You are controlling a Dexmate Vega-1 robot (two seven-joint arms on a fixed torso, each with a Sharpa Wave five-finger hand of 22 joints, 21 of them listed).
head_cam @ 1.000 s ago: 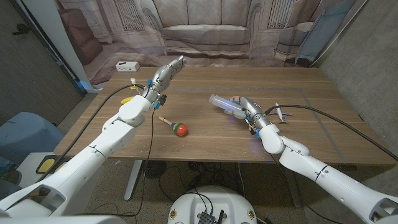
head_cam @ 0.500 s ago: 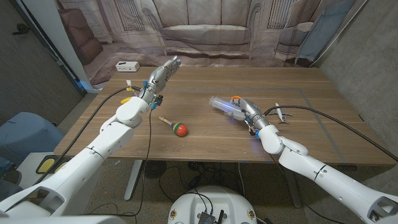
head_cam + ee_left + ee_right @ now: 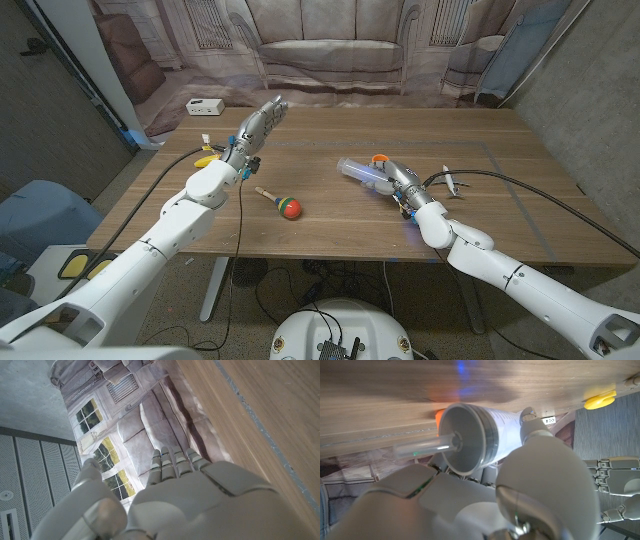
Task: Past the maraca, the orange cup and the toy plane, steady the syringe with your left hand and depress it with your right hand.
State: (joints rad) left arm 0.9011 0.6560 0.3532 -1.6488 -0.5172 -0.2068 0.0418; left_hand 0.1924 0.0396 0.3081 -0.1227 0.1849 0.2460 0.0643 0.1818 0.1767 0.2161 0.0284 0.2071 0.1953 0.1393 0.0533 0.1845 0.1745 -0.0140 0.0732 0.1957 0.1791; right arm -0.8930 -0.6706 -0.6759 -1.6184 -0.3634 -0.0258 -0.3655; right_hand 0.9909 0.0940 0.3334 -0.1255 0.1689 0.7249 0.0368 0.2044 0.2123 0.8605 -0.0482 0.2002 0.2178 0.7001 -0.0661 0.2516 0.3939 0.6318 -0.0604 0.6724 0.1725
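A clear syringe (image 3: 354, 168) lies tilted at mid-table, its barrel sticking out from my right hand (image 3: 396, 180), which grips it. In the right wrist view the barrel (image 3: 485, 435) and plunger rod (image 3: 420, 447) show above my right hand (image 3: 470, 505). An orange cup (image 3: 379, 158) peeks out just behind that hand. The toy plane (image 3: 450, 183) lies to its right. The maraca (image 3: 284, 205) rests on the near-left part of the table. My left hand (image 3: 260, 120) hovers over the far left of the table with straight, spread fingers (image 3: 172, 462), holding nothing.
A yellow object (image 3: 205, 159) lies by the table's left edge, next to my left forearm. A white box sits on the table at its far-left corner. A black cable (image 3: 520, 180) runs across the right side of the wooden table (image 3: 330, 235).
My left hand has drifted a little lower and to the left, still spread. My right hand keeps its grip on the syringe and has barely moved.
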